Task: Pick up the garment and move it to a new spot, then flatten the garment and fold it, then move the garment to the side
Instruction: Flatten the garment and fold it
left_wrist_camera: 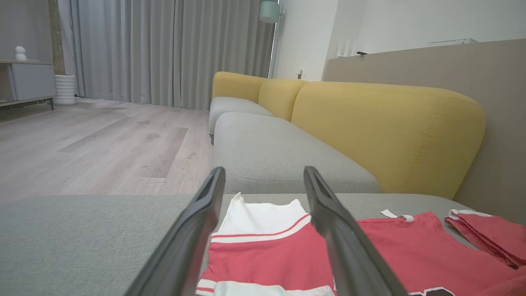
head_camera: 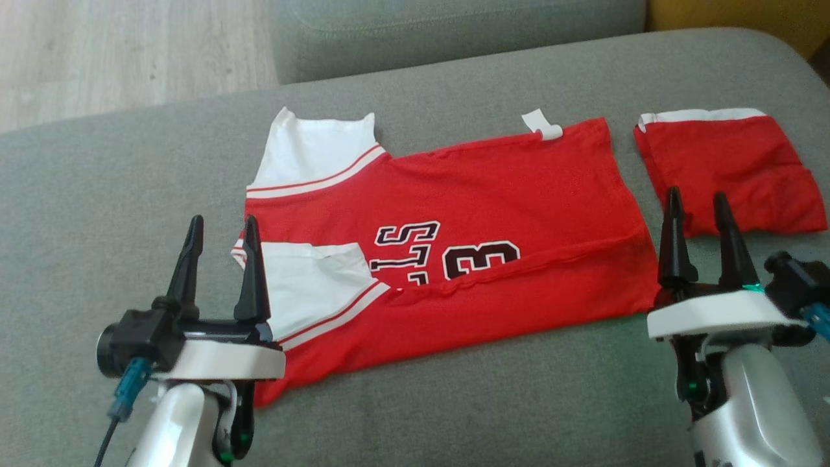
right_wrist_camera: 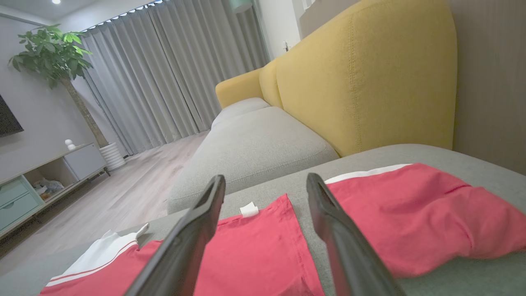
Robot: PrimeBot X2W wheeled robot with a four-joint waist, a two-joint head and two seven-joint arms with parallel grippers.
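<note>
My left gripper (head_camera: 223, 224) stood at the red jersey's (head_camera: 493, 194) sleeve end, fingers spread and empty; my right gripper (head_camera: 696, 194), spread too, stood at its hem end.

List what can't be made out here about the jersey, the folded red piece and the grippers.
1. Head view: the near-left corner of the jersey sits behind the left gripper and its mount.
2. Head view: its lettering is partly covered by its own folded lower edge.
3. Right wrist view: the folded red piece runs off the right edge; garment type unclear.
4. Left wrist view: the fingers cover part of the jersey.
</note>
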